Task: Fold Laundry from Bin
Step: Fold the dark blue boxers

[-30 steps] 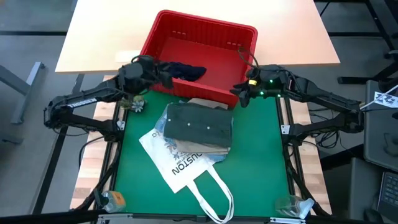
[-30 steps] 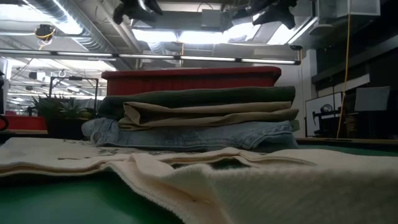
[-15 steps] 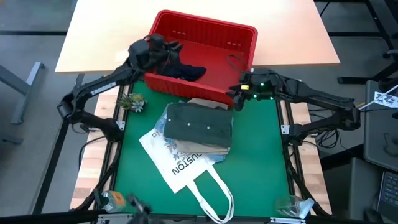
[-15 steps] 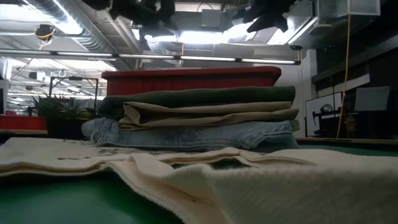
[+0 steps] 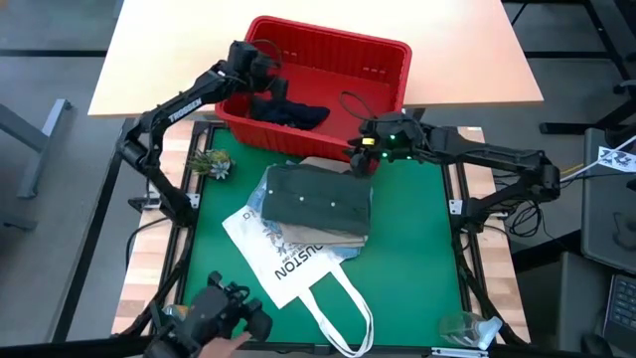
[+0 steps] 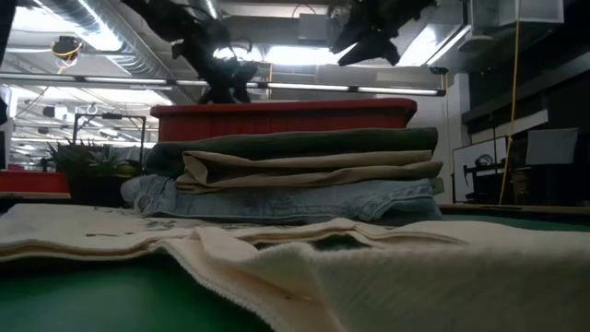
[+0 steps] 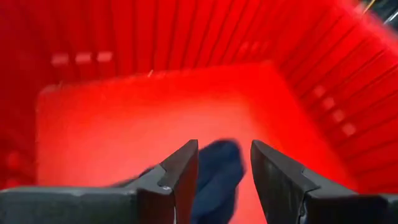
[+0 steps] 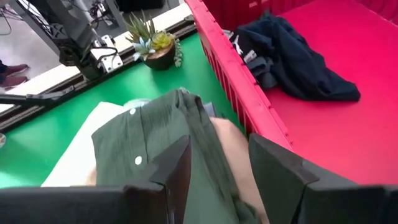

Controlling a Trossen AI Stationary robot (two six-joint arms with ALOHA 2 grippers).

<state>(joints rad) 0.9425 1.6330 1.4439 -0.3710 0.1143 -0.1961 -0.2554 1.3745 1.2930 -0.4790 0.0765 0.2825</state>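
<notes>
Red bin (image 5: 383, 55) from above: left gripper (image 5: 266, 82) hovers inside over navy shorts (image 5: 295, 114); right gripper (image 5: 360, 159) hangs near the folded stack. Left wrist: fingers (image 7: 177, 171) spread, empty. Right wrist: fingers (image 8: 273, 162) parted above olive shirt (image 8: 140, 146).

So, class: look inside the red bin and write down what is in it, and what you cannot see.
Inside the red bin lies one crumpled dark navy garment, near its front left corner, on the bare red floor. The left gripper hangs open above it. Anything under the garment is covered.
</notes>
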